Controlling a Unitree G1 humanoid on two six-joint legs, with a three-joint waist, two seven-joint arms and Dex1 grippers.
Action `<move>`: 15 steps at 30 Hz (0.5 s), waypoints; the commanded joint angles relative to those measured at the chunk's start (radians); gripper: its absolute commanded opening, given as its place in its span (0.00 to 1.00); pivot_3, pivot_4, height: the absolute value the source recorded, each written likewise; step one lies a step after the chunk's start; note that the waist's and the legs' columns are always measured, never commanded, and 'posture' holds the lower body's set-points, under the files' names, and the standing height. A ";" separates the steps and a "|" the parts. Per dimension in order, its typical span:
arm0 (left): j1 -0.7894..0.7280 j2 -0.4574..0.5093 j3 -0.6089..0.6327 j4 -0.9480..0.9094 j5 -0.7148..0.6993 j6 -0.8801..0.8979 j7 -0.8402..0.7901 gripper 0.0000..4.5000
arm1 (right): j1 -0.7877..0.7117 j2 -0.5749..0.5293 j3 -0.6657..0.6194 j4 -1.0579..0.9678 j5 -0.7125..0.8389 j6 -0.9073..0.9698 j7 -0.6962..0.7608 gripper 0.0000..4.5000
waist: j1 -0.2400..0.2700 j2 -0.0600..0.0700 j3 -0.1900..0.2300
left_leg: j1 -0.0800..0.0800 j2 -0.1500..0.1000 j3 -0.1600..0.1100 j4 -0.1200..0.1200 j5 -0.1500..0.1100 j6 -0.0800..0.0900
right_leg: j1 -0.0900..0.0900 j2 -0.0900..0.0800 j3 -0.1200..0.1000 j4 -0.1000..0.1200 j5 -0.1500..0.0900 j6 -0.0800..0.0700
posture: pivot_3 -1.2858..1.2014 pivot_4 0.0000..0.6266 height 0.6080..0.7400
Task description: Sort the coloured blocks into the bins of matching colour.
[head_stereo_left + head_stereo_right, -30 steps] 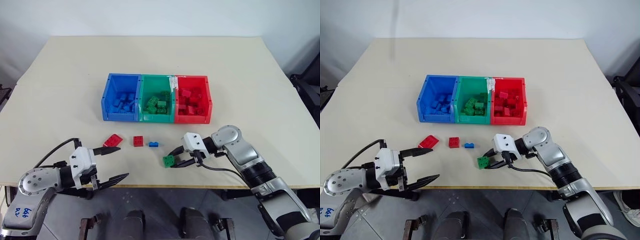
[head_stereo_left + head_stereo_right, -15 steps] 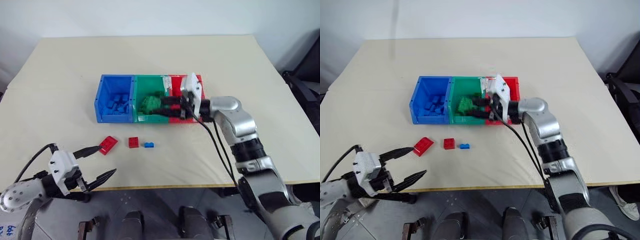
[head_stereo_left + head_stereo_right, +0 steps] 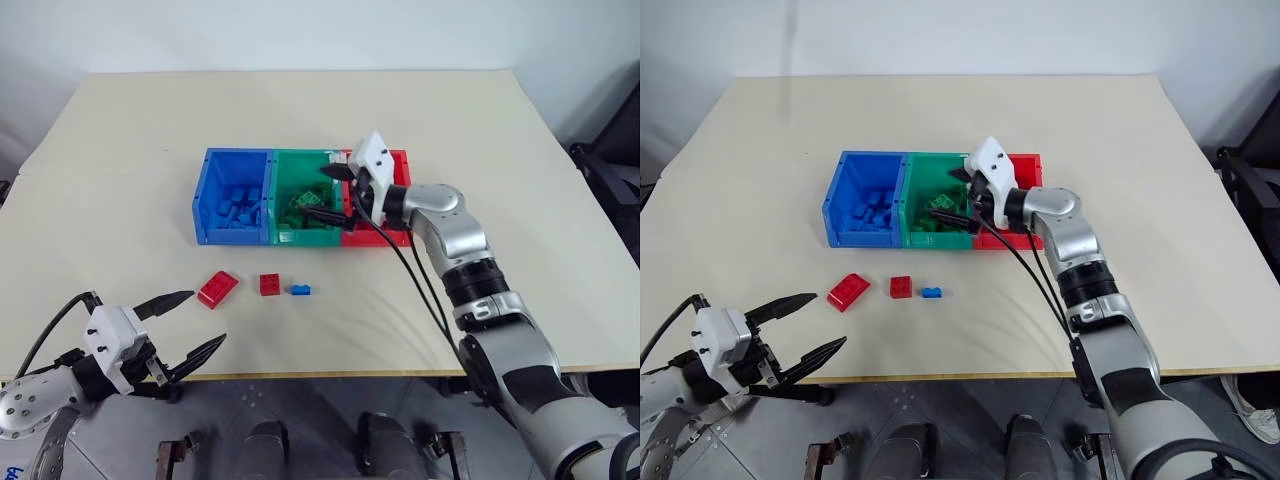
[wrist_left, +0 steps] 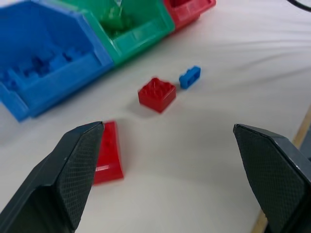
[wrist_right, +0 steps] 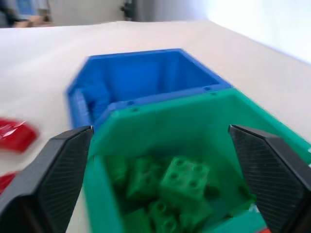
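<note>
Splayed right pincer (image 3: 334, 191) above green bin (image 3: 281, 232)

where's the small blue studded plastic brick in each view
Left eye view: small blue studded plastic brick on the table, right of the square red brick.
Right eye view: same spot, in front of the green plastic bin.
Left wrist view: upper middle, beside the square red brick.
Right wrist view: not in it.
Shared landmark: the green plastic bin.

Bins (image 3: 235, 237): blue, green, red. Loose blocks (image 3: 270, 284): 2 red, 1 blue (studded, poss. glossy); table (image 3: 520, 180) cream.
</note>
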 commanded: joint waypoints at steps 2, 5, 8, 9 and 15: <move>-0.129 0.030 -0.080 0.026 -0.014 0.030 -0.028 1.00 | 0.232 -0.181 -0.063 -0.259 0.113 -0.044 0.228 1.00 | 0.018 0.000 0.000 | 0.000 0.000 0.000 0.000 0.000 0.001 | 0.001 0.000 -0.001 -0.001 0.000 0.000 | 0.52 0.24 1.00; -0.215 0.043 -0.139 0.065 -0.004 0.038 -0.064 1.00 | 0.382 -0.312 -0.102 -0.322 0.115 -0.094 0.289 1.00 | 0.027 0.000 0.000 | 0.000 0.000 0.000 0.002 -0.002 0.002 | 0.002 0.000 -0.001 -0.002 0.000 0.001 | 0.52 0.24 1.00; -0.290 0.050 -0.195 0.106 0.006 0.034 -0.099 1.00 | 0.488 -0.403 -0.156 -0.343 0.120 -0.108 0.289 1.00 | 0.014 0.001 0.000 | 0.002 0.000 0.005 0.002 -0.002 0.003 | 0.002 0.000 0.002 -0.002 0.001 0.002 | 0.52 0.24 1.00; -0.310 0.050 -0.209 0.119 0.013 0.027 -0.108 1.00 | 0.515 -0.424 -0.174 -0.348 0.129 -0.108 0.291 1.00 | 0.008 0.001 0.000 | 0.003 0.001 0.006 0.001 -0.002 0.003 | 0.002 0.000 0.002 -0.002 0.001 0.002 | 0.52 0.24 1.00; -0.388 0.061 -0.242 0.220 0.064 -0.025 -0.146 1.00 | 0.612 -0.455 -0.240 -0.365 0.146 -0.156 0.267 1.00 | -0.004 0.001 0.000 | 0.003 0.002 0.006 0.001 -0.002 0.002 | 0.002 0.001 0.003 -0.002 0.001 0.001 | 0.52 0.24 1.00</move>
